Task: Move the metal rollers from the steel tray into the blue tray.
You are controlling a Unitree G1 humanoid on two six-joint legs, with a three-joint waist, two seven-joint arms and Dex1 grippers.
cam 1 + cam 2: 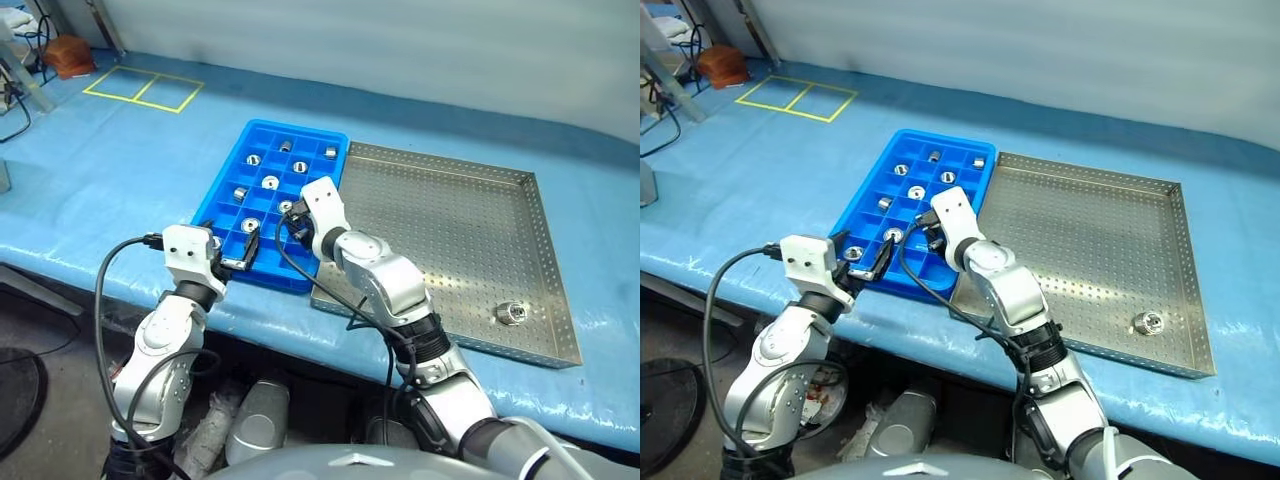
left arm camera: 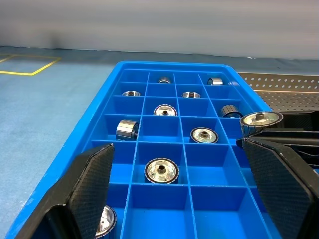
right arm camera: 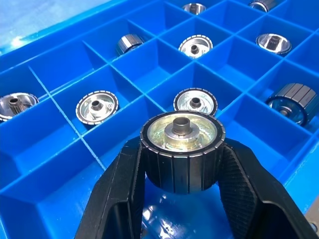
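Currently the blue tray [image 1: 226,185] lies on the blue-covered table [image 1: 100,170] and serves as the reference for all positions. The steel tray [image 1: 450,240] sits directly beside it, their long rims close together or touching, on the side of the robot's right arm. The right gripper [image 3: 182,184] hangs over the blue tray near the corner closest to the robot and the steel tray, tilted downward, with its two fingers [image 3: 119,194] clamped on the ribbed sides of one metal roller [image 3: 182,152]. This held roller stands with its end face and centre hole upward, above an open compartment, clear of the compartment floor. The left gripper [image 2: 179,199] is positioned at the near short edge of the blue tray, pointing level along its length; its fingers [image 2: 92,184] stand wide apart with nothing between them. Other metal rollers [image 2: 161,171] occupy separate compartments of the blue tray: most rest on an end face with the hole up, and a few, such as the one at [image 2: 127,130], lie on their sides. They are spread from the near rows to the far row, one per compartment. A single roller [image 1: 511,313] rests on the perforated floor of the steel tray, near the corner farthest from the blue tray on the robot's side. Yellow tape squares [image 1: 143,88] mark the table to the left of the blue tray's far end.
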